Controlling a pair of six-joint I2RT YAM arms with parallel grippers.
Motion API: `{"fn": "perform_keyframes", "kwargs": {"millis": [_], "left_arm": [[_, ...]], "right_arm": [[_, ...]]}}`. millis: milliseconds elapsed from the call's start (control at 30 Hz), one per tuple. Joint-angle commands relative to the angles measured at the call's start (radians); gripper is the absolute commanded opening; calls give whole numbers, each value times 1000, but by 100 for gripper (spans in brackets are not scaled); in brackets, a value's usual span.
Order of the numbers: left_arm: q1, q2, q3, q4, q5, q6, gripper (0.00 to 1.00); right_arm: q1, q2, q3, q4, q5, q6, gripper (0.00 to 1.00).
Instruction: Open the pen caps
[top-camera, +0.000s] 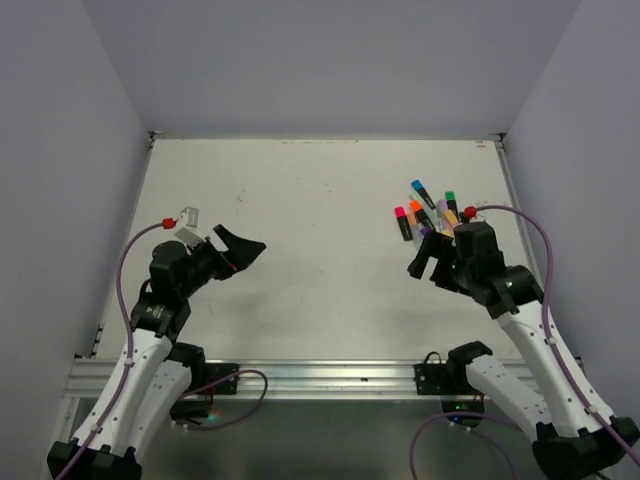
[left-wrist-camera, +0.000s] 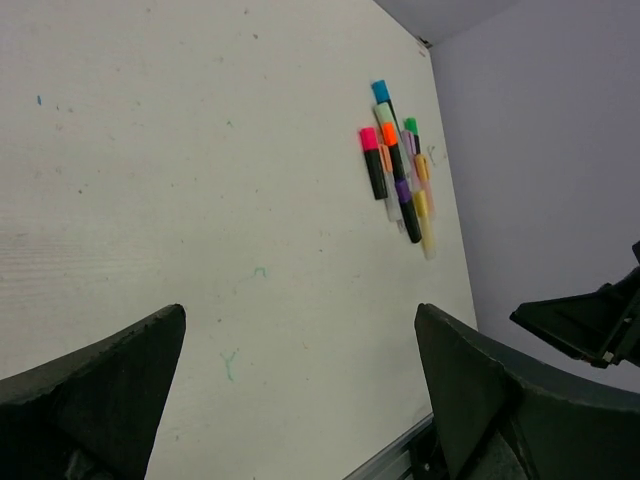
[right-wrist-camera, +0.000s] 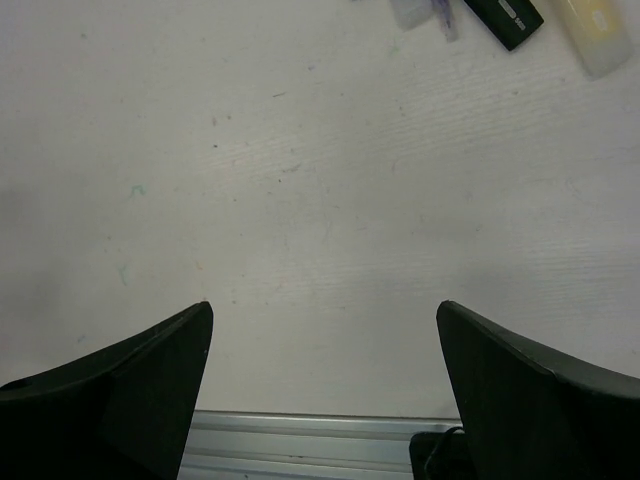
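Observation:
A cluster of highlighters (top-camera: 427, 210) lies at the right of the white table. Their caps are on: a pink cap (top-camera: 400, 212), blue cap (top-camera: 417, 185), orange cap (top-camera: 414, 206) and green cap (top-camera: 450, 196). In the left wrist view I see the pink cap (left-wrist-camera: 368, 138), blue cap (left-wrist-camera: 380, 91), orange cap (left-wrist-camera: 389, 133), green cap (left-wrist-camera: 410, 125) and purple cap (left-wrist-camera: 402, 190). My right gripper (top-camera: 430, 262) (right-wrist-camera: 322, 305) is open and empty, just on the near side of the cluster. My left gripper (top-camera: 245, 250) (left-wrist-camera: 300, 312) is open and empty, far to the left.
An aluminium rail (top-camera: 320, 375) runs along the table's near edge. Grey walls close in the left, back and right sides. In the right wrist view the ends of a black body (right-wrist-camera: 505, 15) and a pale yellow body (right-wrist-camera: 595, 30) show at the top.

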Motion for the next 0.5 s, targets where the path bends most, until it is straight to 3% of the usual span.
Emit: {"fn": "perform_keyframes", "kwargs": {"millis": [0,167,367,400,467], "left_arm": [[4,15,-7,50,10,5,100],[4,98,-24,145,87,0,100],[4,169,-45,245,175,-6,100],[4,169,-50,251,185,3,99],[4,166,-51,257,187,11,98]], "right_arm": [[-4,48,0,29,45,-45,99],[-4,158,28,137,54,-39,99],[-2,407,81,284,109,-68,98],[-4,463,91,311,100,-77,92],[-4,526,114,365,91,-86,90]]}}
